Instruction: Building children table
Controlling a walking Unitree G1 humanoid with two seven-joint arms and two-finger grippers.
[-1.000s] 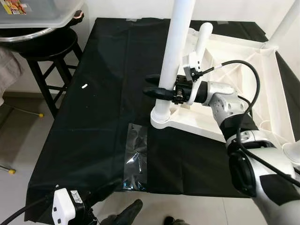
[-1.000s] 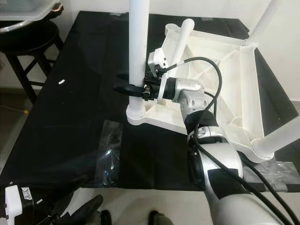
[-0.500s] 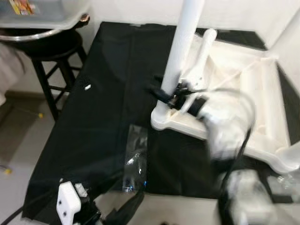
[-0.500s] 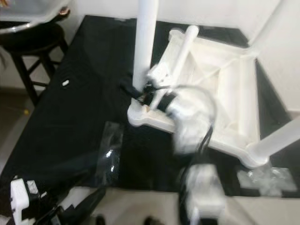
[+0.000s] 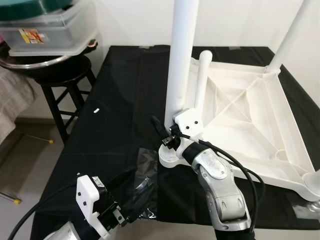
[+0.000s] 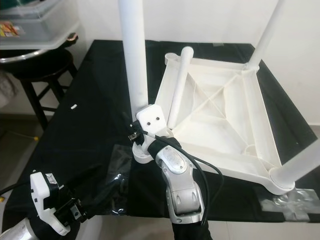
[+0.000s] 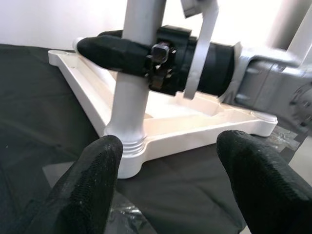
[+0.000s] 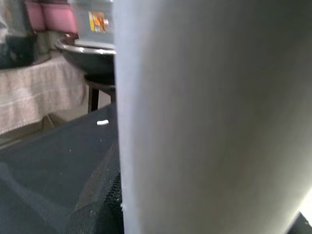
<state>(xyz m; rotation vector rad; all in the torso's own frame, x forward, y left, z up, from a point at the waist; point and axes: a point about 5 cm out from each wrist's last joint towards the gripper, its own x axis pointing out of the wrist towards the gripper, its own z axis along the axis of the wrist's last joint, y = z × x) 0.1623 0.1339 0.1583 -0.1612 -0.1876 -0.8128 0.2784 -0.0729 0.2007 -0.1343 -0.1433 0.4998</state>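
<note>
On the black cloth: a white children's table top lies upside down, with its ribs showing.
Black cloth: it covers the big work table under everything.
Near leg: a white round leg stands straight up in the corner of the table top closest to the robot's left side.
Loose leg: one more white leg lies tilted on the table top, just beside the standing leg.
Far leg: another white leg stands up at the far right corner.
Corner leg: one more white leg sticks up at the near right corner.
Right gripper: it is low down at the foot of the near leg, with black fingers on both sides of it. The fingers hug the leg tight.
Right wrist view: the white leg is very close and blurry.
Left gripper: it is low, near the front edge of the cloth, and points at the near leg. Its two black fingers are wide apart and hold nothing.
Plastic bag: a clear bag lies flat on the cloth, between the left gripper and the table top.
Small white bit: it lies alone on the cloth, well apart from the table top.
Stool: a black stool stands beside the cloth on the robot's left.
Plastic box: a clear box sits on top of the stool.
</note>
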